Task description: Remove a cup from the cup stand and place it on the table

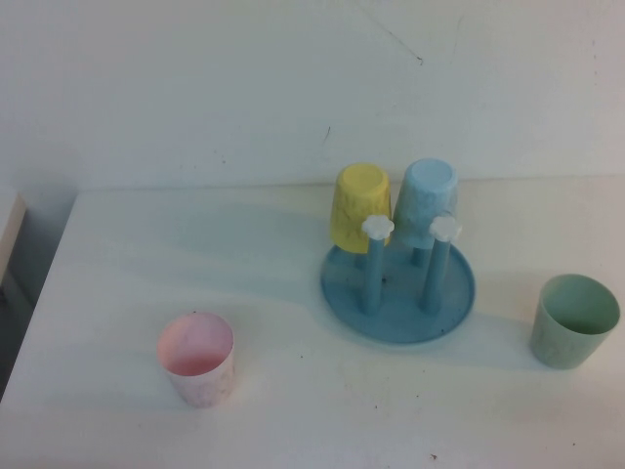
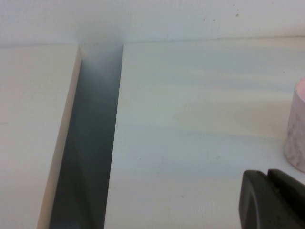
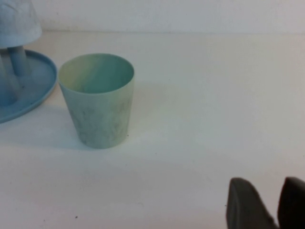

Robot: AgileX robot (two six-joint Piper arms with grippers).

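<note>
The mint-green cup (image 1: 574, 319) stands upright, mouth up, on the white table (image 1: 293, 410) to the right of the cup stand (image 1: 398, 290); it also shows in the right wrist view (image 3: 99, 100). My right gripper (image 3: 269, 183) is out of the high view. It is pulled back from the cup, low over bare table, with its fingers a little apart and empty. My left gripper (image 2: 266, 172) is also out of the high view. It is shut and empty near the table's left side, beside a pink cup (image 2: 297, 126).
A yellow cup (image 1: 359, 205) and a light blue cup (image 1: 426, 202) hang upside down on the stand's back pegs; two front pegs with white caps (image 1: 377, 227) are bare. The pink cup (image 1: 197, 359) stands front left. A gap (image 2: 93, 143) separates the table from a second surface on the left.
</note>
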